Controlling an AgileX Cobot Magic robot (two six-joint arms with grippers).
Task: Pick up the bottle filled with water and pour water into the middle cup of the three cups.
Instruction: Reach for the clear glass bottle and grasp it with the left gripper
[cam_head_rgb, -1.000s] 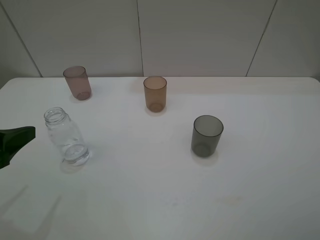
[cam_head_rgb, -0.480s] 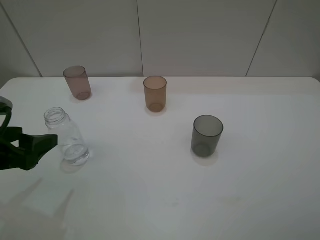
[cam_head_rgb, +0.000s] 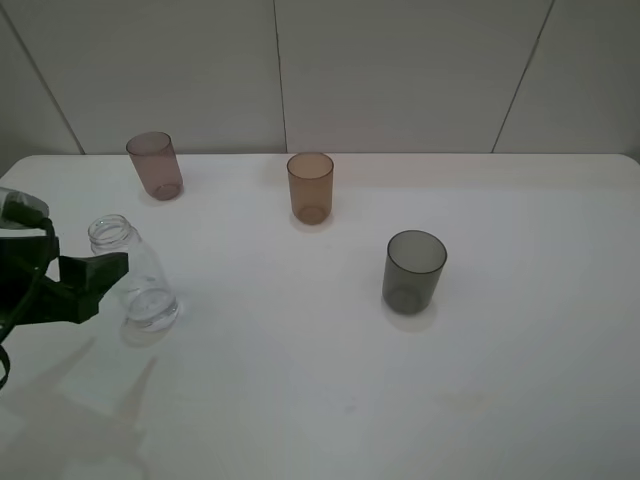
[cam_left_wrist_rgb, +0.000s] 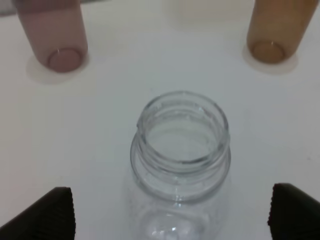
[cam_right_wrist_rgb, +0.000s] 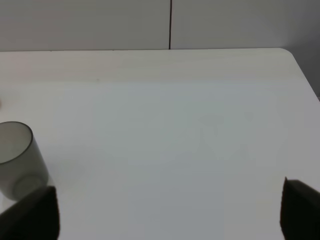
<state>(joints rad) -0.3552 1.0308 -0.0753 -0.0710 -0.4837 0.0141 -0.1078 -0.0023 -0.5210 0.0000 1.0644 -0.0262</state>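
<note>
Grasping stage. Bottle (cam_head_rgb: 135, 278) upright on surface (cam_head_rgb: 300, 400), left side, flanked by wide-open, empty left jaws. Advice: centre jaws on body below shoulders, close gently, keep upright. Amber cup (cam_head_rgb: 310, 187) well apart.

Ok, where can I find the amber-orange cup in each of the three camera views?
Exterior high: the amber-orange cup stands toward the back of the table, mauve-brown cup to its left, grey cup nearer on its right.
Left wrist: it stands beyond the bottle, apart from it.
Right wrist: not in it; only the grey cup shows.
Shared landmark: the white table, in all three views.
</note>
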